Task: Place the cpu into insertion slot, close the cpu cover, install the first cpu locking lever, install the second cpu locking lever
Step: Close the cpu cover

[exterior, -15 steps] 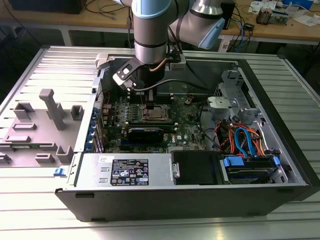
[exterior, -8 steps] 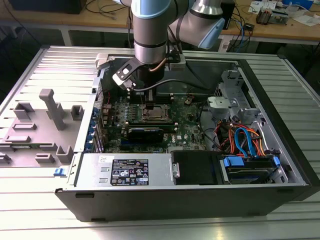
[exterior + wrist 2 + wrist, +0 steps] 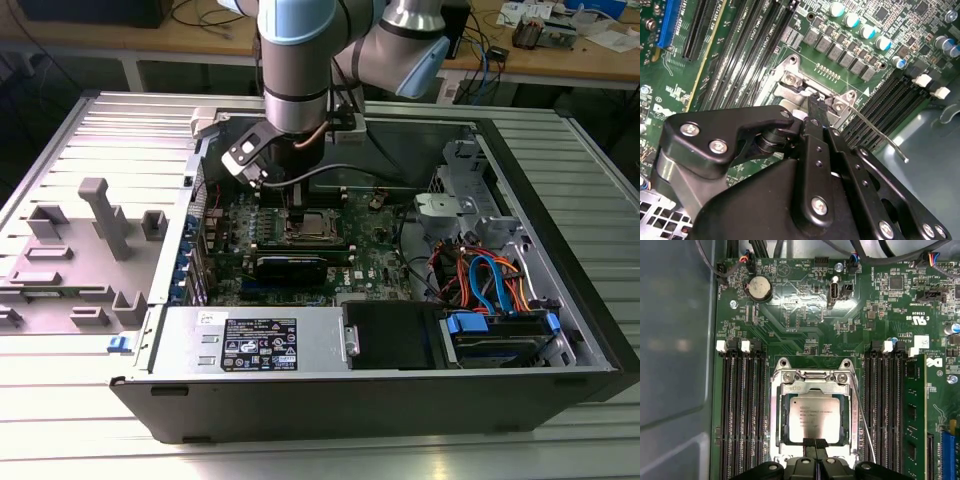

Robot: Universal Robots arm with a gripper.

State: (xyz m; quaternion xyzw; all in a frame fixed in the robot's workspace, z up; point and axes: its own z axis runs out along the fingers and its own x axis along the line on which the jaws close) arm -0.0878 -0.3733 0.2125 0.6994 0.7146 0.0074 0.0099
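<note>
The flat square silver-grey metal cpu [image 3: 815,416] lay in the square black-and-silver insertion slot [image 3: 312,229]. The thin square silver metal cpu cover [image 3: 778,410] lay flat around it, on the slot. Long narrow black memory slots [image 3: 742,410] ran along both flanks of the slot. A thin steel wire lever [image 3: 864,427] ran between the slot and one memory bank. My black metal pincer [image 3: 815,443] sat at the slot's edge with its tips pressed together, just over the cover's rim.
</note>
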